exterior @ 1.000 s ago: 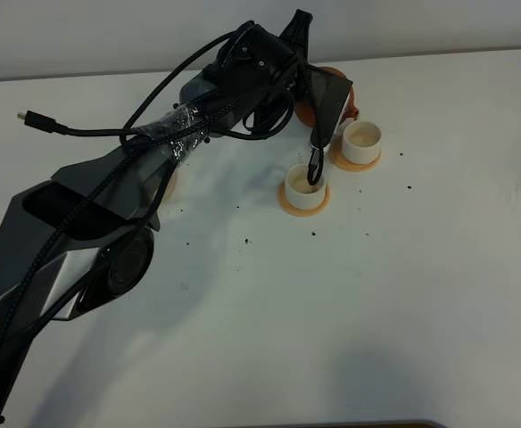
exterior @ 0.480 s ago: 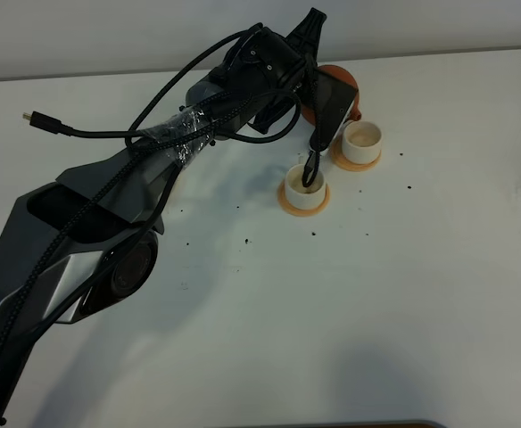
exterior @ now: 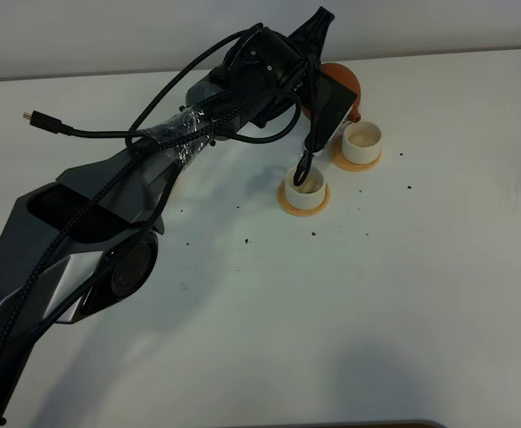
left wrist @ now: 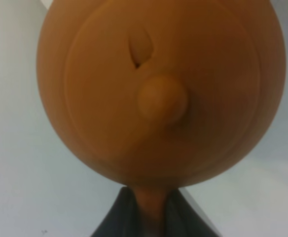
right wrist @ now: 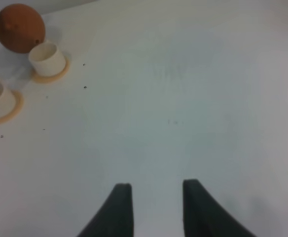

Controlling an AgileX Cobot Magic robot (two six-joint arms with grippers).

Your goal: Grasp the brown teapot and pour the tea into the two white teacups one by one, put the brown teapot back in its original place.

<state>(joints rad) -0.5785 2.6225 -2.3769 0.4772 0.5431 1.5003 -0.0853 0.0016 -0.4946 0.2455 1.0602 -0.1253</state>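
The brown teapot (exterior: 343, 78) hangs at the back of the table, half hidden behind my left gripper (exterior: 328, 98). In the left wrist view the teapot (left wrist: 161, 89) fills the frame lid-on, and my left gripper (left wrist: 151, 205) is shut on its handle. One white teacup (exterior: 362, 138) sits on its coaster just in front of the pot, the other teacup (exterior: 304, 186) a little nearer and to the left. A pale sliver of the saucer (exterior: 170, 184) peeks out beside the left arm. My right gripper (right wrist: 156, 192) stands open over bare table, far from the cups (right wrist: 46, 57).
The left arm (exterior: 109, 223) and its looping black cables (exterior: 82, 132) stretch across the left half of the table. Dark crumbs (exterior: 246, 240) dot the white surface around the cups. The table's far edge meets a wall just behind the teapot.
The left gripper has carried the teapot a little to the right and toward the back, so more of the pot shows behind it. The cups have stayed put.
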